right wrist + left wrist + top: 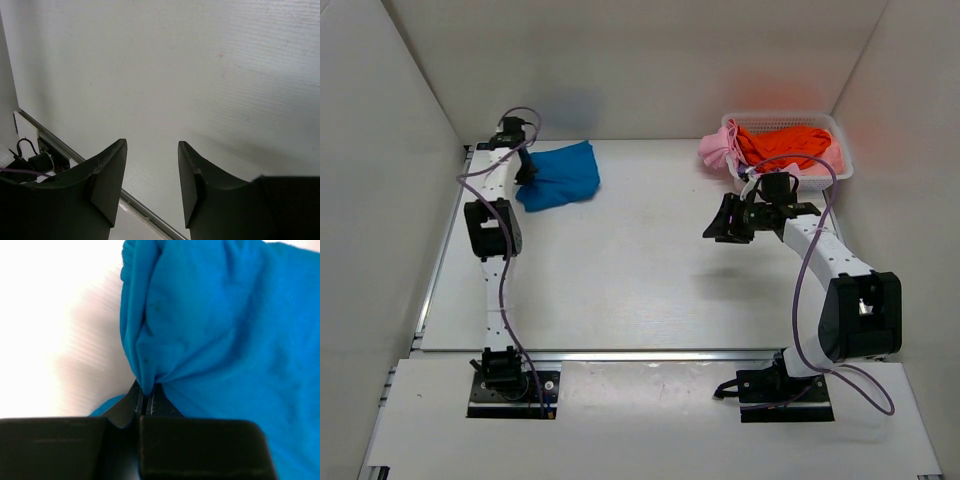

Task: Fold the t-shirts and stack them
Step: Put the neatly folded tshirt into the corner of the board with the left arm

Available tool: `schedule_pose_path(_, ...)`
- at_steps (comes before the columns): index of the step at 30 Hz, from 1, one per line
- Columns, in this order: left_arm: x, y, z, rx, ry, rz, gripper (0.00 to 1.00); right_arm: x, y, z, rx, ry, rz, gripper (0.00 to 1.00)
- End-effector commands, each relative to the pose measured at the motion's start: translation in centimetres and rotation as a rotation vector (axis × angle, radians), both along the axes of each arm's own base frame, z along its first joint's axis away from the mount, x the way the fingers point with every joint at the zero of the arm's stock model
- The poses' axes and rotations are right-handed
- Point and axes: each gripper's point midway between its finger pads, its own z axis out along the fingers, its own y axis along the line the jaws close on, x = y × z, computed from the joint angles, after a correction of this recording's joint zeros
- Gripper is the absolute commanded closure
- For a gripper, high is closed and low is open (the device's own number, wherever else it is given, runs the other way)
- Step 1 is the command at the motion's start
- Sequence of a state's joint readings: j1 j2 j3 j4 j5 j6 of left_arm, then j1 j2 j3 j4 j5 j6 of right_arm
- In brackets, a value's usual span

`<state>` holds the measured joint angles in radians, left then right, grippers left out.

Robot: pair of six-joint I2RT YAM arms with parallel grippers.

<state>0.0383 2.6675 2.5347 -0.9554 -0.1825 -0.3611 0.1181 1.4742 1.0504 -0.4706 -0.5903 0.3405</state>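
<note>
Blue t-shirt [560,175]: folded, fairly flat packet at the far left of the counter [640,280], close to the back wall. My left gripper [145,401] is clamped tight on a gathered pucker at the packet's left edge, and creases fan out from the pinch.

My right gripper [152,150]: jaws apart with nothing between them, over bare counter right of centre. It is well apart from the blue shirt and on the near side of the white mesh basket [842,160]. An orange t-shirt [785,143] lies in the basket, and a pink t-shirt [715,147] spills over its left rim.

Risks, as I judge them:
- The pinch looks to be on a fold, not a clean hem or corner. I cannot tell how many layers are caught. A pull may drag the whole packet instead of opening it.
- Only a small amount of cloth sits between the tips, so a quick lift could let it slip out.
- One hold only. Without my right gripper on a second point, the shirt will likely hang twisted rather than spread flat.
- The packet sits near the wall and my own left arm, leaving little room to lay it out there.
</note>
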Motion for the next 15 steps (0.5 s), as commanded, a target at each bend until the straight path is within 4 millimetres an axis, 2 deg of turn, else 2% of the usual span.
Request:
schedule_pose_path(1, 1.8, 6.6, 3.0, 0.000, -0.134, 0.114, 1.00, 0.2, 0.1, 1.2, -0.014, -0.019, -0.006, 0.58)
schedule_pose_path(5, 2.9, 10.3, 4.5, 0.063, -0.209, 0.118, 1.00, 0.5, 0.3, 1.5, -0.016, -0.015, -0.011, 0.58)
schedule_pose_path(10, 4.1, 12.4, 5.4, 0.198, -0.247, 0.033, 1.00, 1.0, 1.0, 1.1, -0.006, 0.009, -0.002, 0.58)
schedule_pose_path(12, 4.3, 13.3, 5.0, 0.190, -0.258, 0.040, 1.00, 0.8, 1.5, 0.8, -0.013, 0.024, 0.005, 0.59)
schedule_pose_path(14, 5.0, 13.6, 4.7, 0.147, -0.289, 0.029, 1.00, 1.5, 1.7, 1.1, -0.001, 0.020, -0.001, 0.59)
schedule_pose_path(15, 5.2, 14.1, 5.1, 0.158, -0.304, 0.032, 1.00, 1.4, 1.8, 1.0, -0.002, 0.027, 0.001, 0.59)
